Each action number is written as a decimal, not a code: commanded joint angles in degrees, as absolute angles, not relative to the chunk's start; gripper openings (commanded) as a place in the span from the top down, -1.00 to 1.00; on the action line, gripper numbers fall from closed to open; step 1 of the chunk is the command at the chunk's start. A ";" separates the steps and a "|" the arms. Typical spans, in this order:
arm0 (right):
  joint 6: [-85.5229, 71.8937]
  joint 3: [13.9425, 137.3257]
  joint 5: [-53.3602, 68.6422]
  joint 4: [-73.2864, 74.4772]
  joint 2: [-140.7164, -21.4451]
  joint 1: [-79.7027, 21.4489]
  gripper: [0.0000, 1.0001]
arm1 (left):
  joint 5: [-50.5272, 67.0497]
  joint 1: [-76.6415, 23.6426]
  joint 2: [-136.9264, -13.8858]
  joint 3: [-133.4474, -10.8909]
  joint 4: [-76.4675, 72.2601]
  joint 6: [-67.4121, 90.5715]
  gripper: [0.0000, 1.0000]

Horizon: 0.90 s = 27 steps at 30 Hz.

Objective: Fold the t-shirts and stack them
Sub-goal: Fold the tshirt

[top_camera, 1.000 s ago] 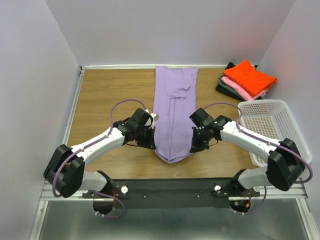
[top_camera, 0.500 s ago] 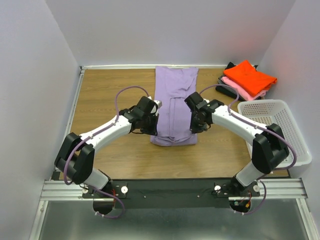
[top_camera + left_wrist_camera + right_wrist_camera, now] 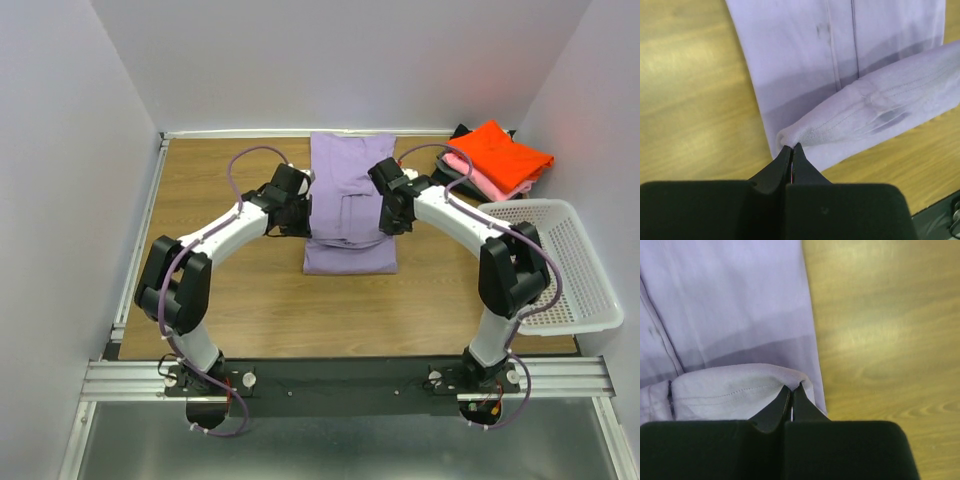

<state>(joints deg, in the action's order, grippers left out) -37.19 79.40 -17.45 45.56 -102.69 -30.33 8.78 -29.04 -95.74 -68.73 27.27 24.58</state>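
The lavender t-shirt (image 3: 349, 180) lies down the middle of the table (image 3: 215, 190), a long narrow strip whose top reaches the far edge. Its lower end is doubled back on itself, so the fold faces the near edge and the hem hangs raised over the cloth beneath. The left gripper (image 3: 791, 151) has its two black fingers pressed tight together on the hem's left corner, and the fabric bunches into a soft roll just beyond the tips. The right gripper (image 3: 791, 392) is clamped the same way on the hem's right corner, a stitched edge curling out of its pinch. From above, both arms reach inward from either side, and the two claws sit level with each other about halfway up the shirt. Over in the far right corner sits a small stack: the orange-red shirt (image 3: 500, 152) on top, the pink shirt (image 3: 478, 182) under it, and the dark grey shirt (image 3: 452, 172) at the bottom. A white mesh basket (image 3: 528, 208) stands against the right edge, just nearer than that stack and well apart from the lavender one.
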 commanded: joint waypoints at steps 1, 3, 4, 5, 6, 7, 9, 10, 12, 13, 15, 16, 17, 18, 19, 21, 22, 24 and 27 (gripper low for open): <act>-34.54 84.28 -20.83 43.86 -106.34 -28.57 0.97 | 9.31 -27.25 -99.13 -73.91 25.40 22.51 1.00; -33.84 86.74 -20.66 43.86 -108.36 -27.51 0.97 | 10.02 -26.81 -101.42 -76.72 25.84 21.89 1.00; -33.58 87.62 -20.57 43.86 -108.89 -27.25 0.97 | 10.11 -26.28 -102.12 -77.51 26.10 21.54 1.00; -33.23 89.11 -20.48 43.86 -110.20 -26.72 0.97 | 10.19 -25.93 -103.52 -78.91 26.45 20.84 1.00; -33.14 89.90 -20.22 43.86 -110.82 -26.46 0.97 | 10.37 -25.23 -104.14 -79.53 26.54 20.57 1.00; -32.96 90.70 -20.13 43.86 -111.44 -26.19 0.97 | 10.98 -24.79 -104.76 -80.06 26.63 20.31 1.00; -32.35 92.97 -19.78 43.86 -113.37 -25.67 0.97 | 11.69 -24.00 -106.34 -81.38 26.28 19.43 1.00; -32.00 93.86 -19.60 43.86 -114.07 -25.49 0.97 | 12.39 -23.30 -106.78 -81.82 26.28 19.16 1.00; -31.73 95.18 -19.42 43.86 -115.22 -25.05 0.97 | 13.01 -22.68 -108.53 -83.57 26.37 18.20 1.00; -31.47 96.32 -19.34 43.86 -116.09 -24.96 0.97 | 14.05 -22.41 -109.24 -84.19 26.45 17.93 1.00; -31.29 97.29 -19.16 43.86 -116.89 -24.52 0.97 | 14.76 -21.89 -111.61 -86.83 27.24 16.62 1.00; -31.12 98.08 -19.07 43.94 -117.68 -24.35 0.97 | 15.11 -21.88 -112.40 -87.71 27.51 16.18 1.00; -30.85 98.52 -18.55 43.86 -118.03 -24.00 0.97 | 15.29 -21.80 -113.11 -88.50 27.77 15.82 1.00; -30.59 98.87 -18.54 43.94 -118.56 -23.99 0.97 | 15.38 -21.71 -114.25 -89.81 27.95 15.56 1.00; -30.41 99.22 -18.46 43.95 -118.83 -23.91 0.97 | 15.55 -21.71 -114.78 -90.43 27.95 15.12 1.00; -30.24 100.37 -18.20 43.95 -120.05 -23.64 0.97 | 15.64 -21.45 -116.44 -92.27 28.65 14.86 1.00; -30.06 100.81 -18.02 43.95 -120.49 -23.56 0.97 | 15.47 -21.27 -116.98 -92.81 28.91 14.77 1.00; -29.88 101.77 -17.93 43.95 -121.46 -23.29 0.97 | 15.64 -20.92 -118.03 -93.77 29.00 14.68 1.00; -29.80 102.48 -17.84 44.12 -121.99 -22.85 0.97 | 16.87 -20.39 -119.52 -95.18 28.83 14.15 1.00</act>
